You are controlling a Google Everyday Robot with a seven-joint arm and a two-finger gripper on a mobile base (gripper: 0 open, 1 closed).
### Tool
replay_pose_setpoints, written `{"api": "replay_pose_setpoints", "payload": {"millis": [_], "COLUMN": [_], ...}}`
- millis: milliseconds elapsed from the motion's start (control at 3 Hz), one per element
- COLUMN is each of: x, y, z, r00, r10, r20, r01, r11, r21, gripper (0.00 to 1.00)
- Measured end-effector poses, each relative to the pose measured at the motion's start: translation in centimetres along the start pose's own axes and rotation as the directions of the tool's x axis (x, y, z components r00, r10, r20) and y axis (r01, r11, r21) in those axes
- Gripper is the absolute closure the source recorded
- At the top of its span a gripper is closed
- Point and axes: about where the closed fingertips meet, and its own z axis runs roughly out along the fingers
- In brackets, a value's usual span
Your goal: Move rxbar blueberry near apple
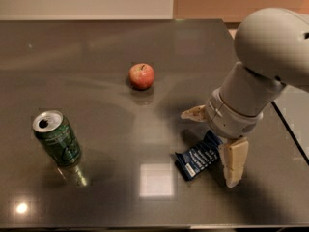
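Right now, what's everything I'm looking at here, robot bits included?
apple: one, red with yellowish patches, mid-table toward the far side
soda can: one, green, upright, front left
rxbar blueberry: one, dark blue wrapper, flat on the table, front right
table: one, dark glossy grey, under everything
arm: one, pale grey, entering from the right
gripper: one, beige fingers open, a finger on either side of the bar
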Motion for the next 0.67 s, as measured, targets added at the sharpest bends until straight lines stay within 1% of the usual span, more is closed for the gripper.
{"api": "replay_pose_setpoints", "payload": {"millis": [333, 667], "x": [0.19, 0.46], "y": [0.09, 0.27], "z": [0.44, 0.78], "r00": [1.0, 1.0], "r10": [-0.007, -0.008], "r20": [-0.014, -0.022], "r01": [0.007, 0.007], "r11": [0.9993, 0.9983], "r21": [-0.036, -0.058], "gripper": [0.18, 0.41]}}
